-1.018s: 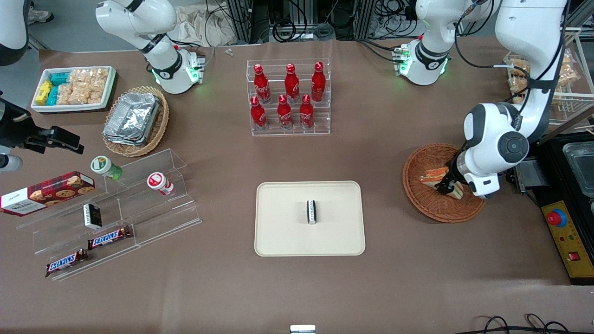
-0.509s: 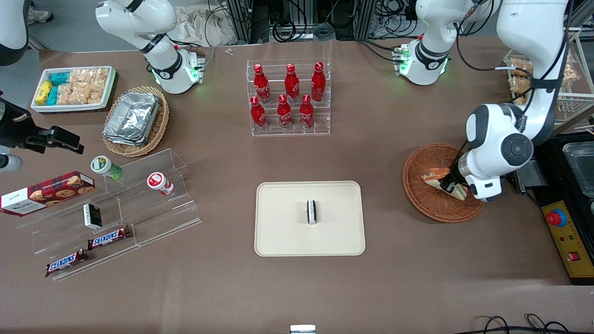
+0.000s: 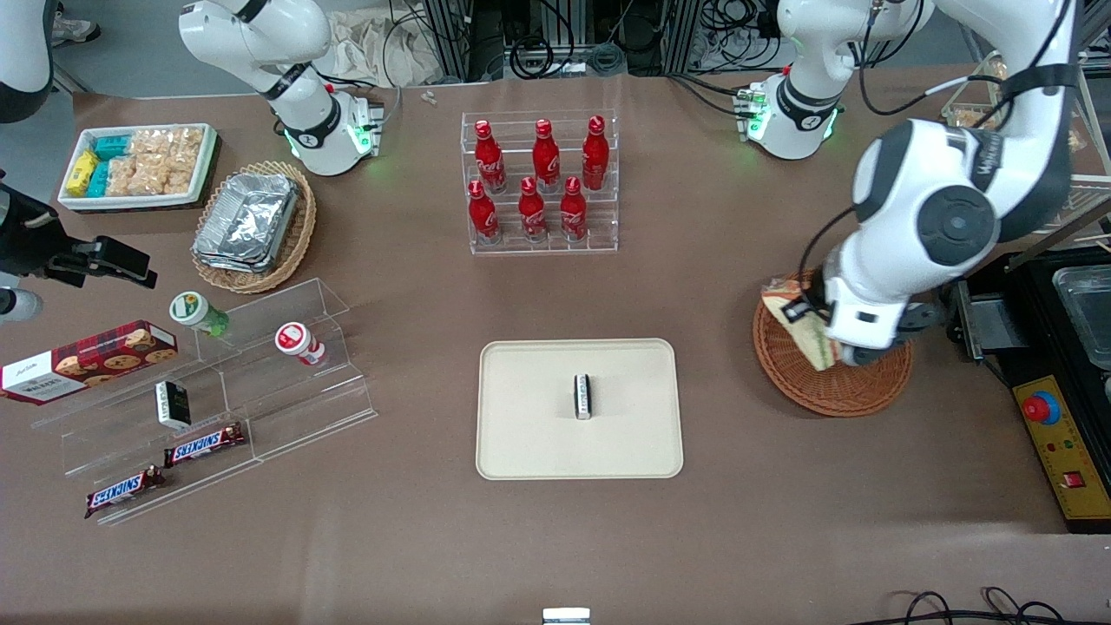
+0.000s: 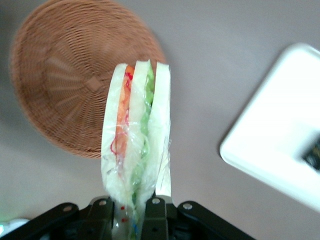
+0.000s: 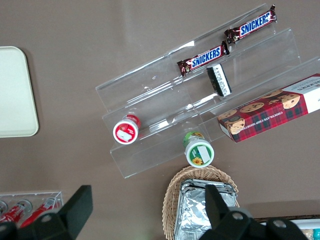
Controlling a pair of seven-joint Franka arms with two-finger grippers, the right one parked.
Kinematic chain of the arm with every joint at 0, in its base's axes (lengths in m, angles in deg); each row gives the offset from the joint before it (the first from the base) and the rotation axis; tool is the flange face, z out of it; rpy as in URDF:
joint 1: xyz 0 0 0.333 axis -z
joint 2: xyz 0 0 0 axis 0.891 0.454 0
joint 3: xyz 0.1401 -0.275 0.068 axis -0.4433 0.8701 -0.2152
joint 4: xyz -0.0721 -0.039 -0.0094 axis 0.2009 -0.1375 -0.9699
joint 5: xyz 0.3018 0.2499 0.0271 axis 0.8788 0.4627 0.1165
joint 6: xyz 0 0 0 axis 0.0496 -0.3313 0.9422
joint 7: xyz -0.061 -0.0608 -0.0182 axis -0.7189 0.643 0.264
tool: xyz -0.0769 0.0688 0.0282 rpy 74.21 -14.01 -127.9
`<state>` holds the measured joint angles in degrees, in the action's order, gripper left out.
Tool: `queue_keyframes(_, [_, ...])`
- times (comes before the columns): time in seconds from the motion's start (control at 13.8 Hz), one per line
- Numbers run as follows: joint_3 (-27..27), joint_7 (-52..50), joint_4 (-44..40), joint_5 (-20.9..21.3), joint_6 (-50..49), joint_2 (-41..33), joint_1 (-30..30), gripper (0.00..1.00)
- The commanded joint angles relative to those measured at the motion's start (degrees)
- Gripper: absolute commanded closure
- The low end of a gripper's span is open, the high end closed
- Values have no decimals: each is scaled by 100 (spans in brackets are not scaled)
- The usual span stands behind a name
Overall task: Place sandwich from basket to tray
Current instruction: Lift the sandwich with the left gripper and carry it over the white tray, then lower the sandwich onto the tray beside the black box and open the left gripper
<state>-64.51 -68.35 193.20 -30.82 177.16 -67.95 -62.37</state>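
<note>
My left gripper (image 3: 809, 323) is shut on the sandwich (image 3: 794, 325), a plastic-wrapped wedge of white bread with orange and green filling, and holds it in the air above the rim of the reddish-brown wicker basket (image 3: 859, 391). In the left wrist view the sandwich (image 4: 136, 135) stands out from between the black fingers (image 4: 156, 217), with the empty basket (image 4: 65, 80) below it. The cream tray (image 3: 538, 434) lies on the table toward the parked arm's end from the basket, and its corner shows in the left wrist view (image 4: 272, 150).
A small black-and-white packet (image 3: 583, 396) lies in the middle of the tray. A clear rack of red bottles (image 3: 540, 182) stands farther from the front camera than the tray. A black and yellow control box (image 3: 1063, 434) sits beside the basket. Acrylic snack shelves (image 3: 217, 391) stand toward the parked arm's end.
My gripper has lifted the sandwich out of the basket and moved it toward the tray side of the basket's rim. The arm has risen and turned.
</note>
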Motion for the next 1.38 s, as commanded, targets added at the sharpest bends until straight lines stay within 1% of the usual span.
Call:
queue_keyframes(0.0, [579,752,-176,65,684,416,-19,100])
queue_keyframes(0.15, [957,964,-185,161,1335,793,7,100])
queue_keyframes(0.22, [985,878,-167,423,1660,995,112,100])
queue_keyframes(0.36, [1003,903,-176,714,2074,1461,192,100])
queue_keyframes(0.51, [1003,868,-176,1258,2636,1988,245,100])
queue_keyframes(0.58, [1003,868,-176,1409,2865,2173,253,100])
queue_keyframes(0.65, [1003,868,-158,1488,3007,2262,245,100])
queue_keyframes(0.8, [1003,894,-149,1515,3034,2368,245,100])
queue_keyframes(0.87, [1003,921,-175,1646,3043,2438,245,100])
queue_keyframes(0.95, [1003,903,-184,1934,3043,2569,245,100])
queue_keyframes(1.02, [1003,860,-193,2155,3052,2666,245,77])
queue_keyframes(1.09, [1003,859,-211,2201,3061,2746,245,43])
queue_keyframes(1.16, [1003,859,-220,2210,3061,2781,245,1])
queue_keyframes(1.31, [1003,851,-220,2166,3061,2782,236,0])
